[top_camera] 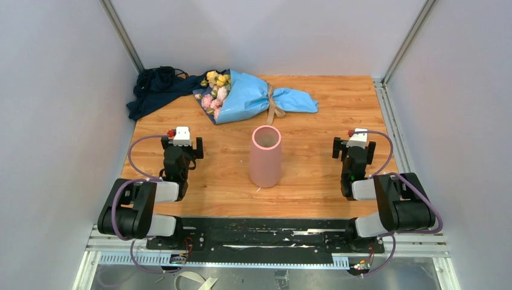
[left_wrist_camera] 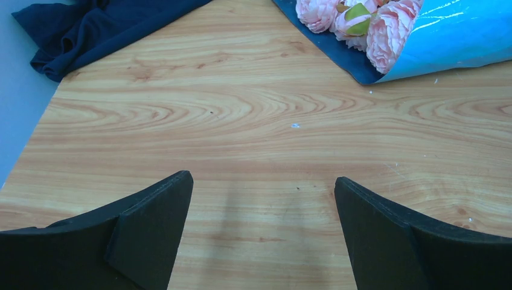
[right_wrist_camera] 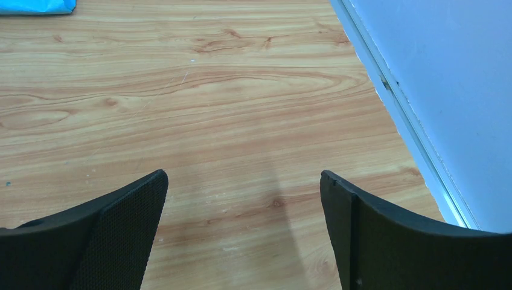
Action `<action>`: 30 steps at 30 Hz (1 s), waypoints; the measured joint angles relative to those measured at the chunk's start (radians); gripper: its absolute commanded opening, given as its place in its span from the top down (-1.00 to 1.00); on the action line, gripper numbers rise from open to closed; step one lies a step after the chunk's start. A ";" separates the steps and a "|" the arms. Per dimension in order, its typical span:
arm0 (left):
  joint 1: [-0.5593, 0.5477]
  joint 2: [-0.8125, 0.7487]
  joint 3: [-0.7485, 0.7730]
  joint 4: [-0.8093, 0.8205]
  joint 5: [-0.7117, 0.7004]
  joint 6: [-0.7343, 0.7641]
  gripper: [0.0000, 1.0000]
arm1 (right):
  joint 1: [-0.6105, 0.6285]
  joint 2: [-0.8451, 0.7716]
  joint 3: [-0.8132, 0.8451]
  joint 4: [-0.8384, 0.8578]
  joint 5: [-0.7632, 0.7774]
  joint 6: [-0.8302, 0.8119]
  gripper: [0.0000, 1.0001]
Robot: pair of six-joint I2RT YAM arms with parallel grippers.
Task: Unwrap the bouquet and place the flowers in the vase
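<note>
Wooden tabletop bore the wrapped bouquet near its far edge, vase at centre. Both arms' jaws stood spread, empty. Untying the ribbon seemed the first step.

- The vase stands upright in the middle of the table — open wood on both its sides.
- The bouquet lies across the far edge behind the vase, a bare strip between them.
- A dark cloth fills the far left corner, touching the bouquet.
- Left gripper, jaws wide: bare wood ahead, up to the flowers.
- Right gripper, jaws wide: bare wood ahead — wall and rail close on its right.
</note>
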 measured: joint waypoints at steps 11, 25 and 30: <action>0.000 0.000 0.000 0.000 0.000 0.000 -1.00 | 0.009 -0.127 0.134 -0.327 0.003 -0.019 -1.00; 0.002 -0.055 0.394 -0.538 -0.170 -0.050 -1.00 | 0.000 -0.058 0.570 -1.005 0.041 0.180 -1.00; 0.001 -0.146 0.650 -0.872 -0.176 -0.157 -1.00 | -0.127 0.039 0.677 -1.170 -0.277 0.337 -1.00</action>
